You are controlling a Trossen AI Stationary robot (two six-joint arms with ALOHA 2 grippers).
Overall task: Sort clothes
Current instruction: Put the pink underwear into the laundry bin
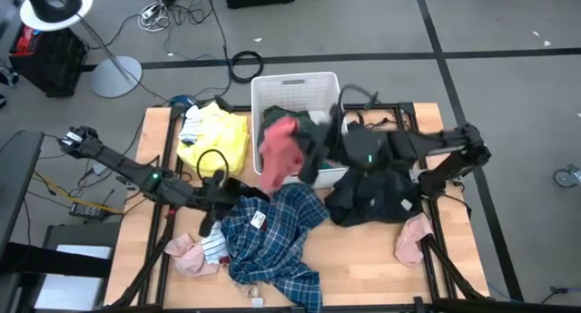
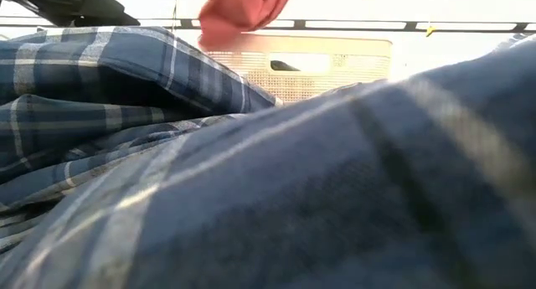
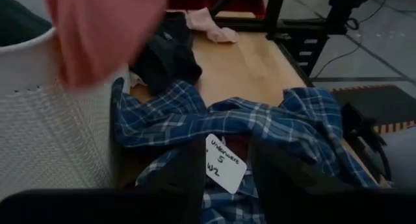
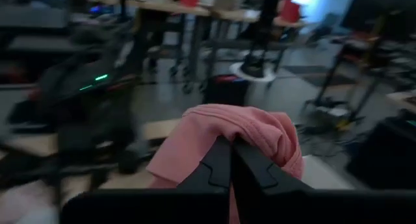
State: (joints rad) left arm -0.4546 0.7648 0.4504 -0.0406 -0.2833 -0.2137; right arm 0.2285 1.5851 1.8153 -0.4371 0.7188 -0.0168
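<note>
My right gripper (image 1: 311,161) is shut on a pink-red garment (image 1: 280,150) in the air by the near left corner of the white slotted basket (image 1: 295,84). The garment also shows in the low view (image 2: 243,12). My left gripper (image 3: 224,178) is open low over the blue plaid shirt (image 1: 272,231), with one finger on either side of the shirt's white tag (image 3: 222,162). The shirt lies spread on the table's near middle. A yellow garment (image 1: 216,136) lies at the far left and a black one (image 1: 372,197) at the right. My right gripper pinches a bunched fold of the pink-red garment (image 4: 224,130) between its two shut fingers. The garment is lifted clear of the table and hangs slack below the fingers. My left gripper: I cannot tell whether its fingers touch the plaid shirt.
The basket holds dark and white pieces (image 1: 304,118). A small pink piece (image 1: 415,236) lies near the table's near right corner. A pink piece and a striped one (image 1: 195,254) lie at the near left. Bare wood (image 1: 363,259) shows at the near right of the plaid shirt.
</note>
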